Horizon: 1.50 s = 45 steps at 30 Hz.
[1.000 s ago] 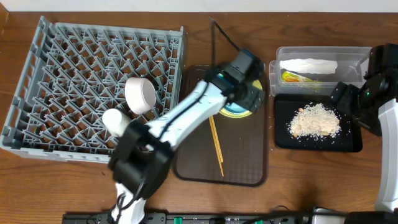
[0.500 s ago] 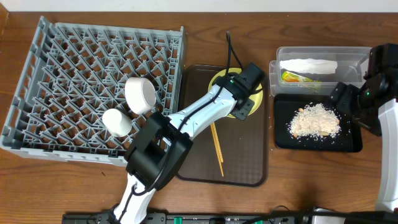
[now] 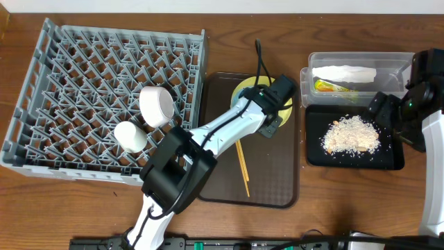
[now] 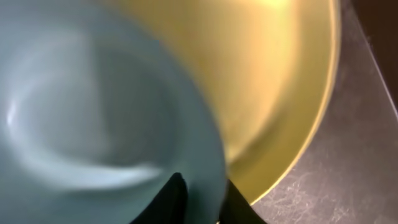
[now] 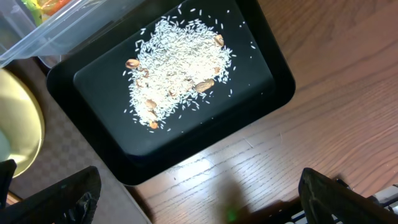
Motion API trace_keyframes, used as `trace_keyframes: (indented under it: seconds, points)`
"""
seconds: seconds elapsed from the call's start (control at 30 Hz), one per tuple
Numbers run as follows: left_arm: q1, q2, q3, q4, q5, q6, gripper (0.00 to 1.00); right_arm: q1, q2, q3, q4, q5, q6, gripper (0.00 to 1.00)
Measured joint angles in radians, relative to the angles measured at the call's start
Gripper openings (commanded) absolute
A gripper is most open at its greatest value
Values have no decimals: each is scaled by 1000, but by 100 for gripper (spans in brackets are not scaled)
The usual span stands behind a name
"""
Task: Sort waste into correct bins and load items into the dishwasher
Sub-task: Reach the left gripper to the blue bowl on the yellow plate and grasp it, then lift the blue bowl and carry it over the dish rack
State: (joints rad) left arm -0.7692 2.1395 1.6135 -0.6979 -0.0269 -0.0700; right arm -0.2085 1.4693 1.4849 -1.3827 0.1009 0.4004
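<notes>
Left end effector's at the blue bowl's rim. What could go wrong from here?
1. Left end effector pinches only the rim of the light-blue bowl; it may tilt or slip on lifting.
2. The bowl sits on the yellow plate; the plate might drag along.
3. The chopsticks lie close by on the brown tray; a low swing might knock them.

A brown wooden table (image 3: 347,201) with dark grain lines lies under the rack and trays. A pale strip (image 3: 139,5) runs along its far edge. Soft light shines on the wood.
</notes>
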Motion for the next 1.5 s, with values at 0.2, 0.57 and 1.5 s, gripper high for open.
trace_keyframes:
  seconds: [0.2,0.57,1.5]
  points:
    - [0,-1,-1,3,-11,5,8,0,0,0,-1,0,0,99]
    - [10,-162,-3,-2,-6,23,8,0,0,0,-5,0,0,99]
    - [856,-324,-3,168,1134,70,8,0,0,0,-21,0,0,99]
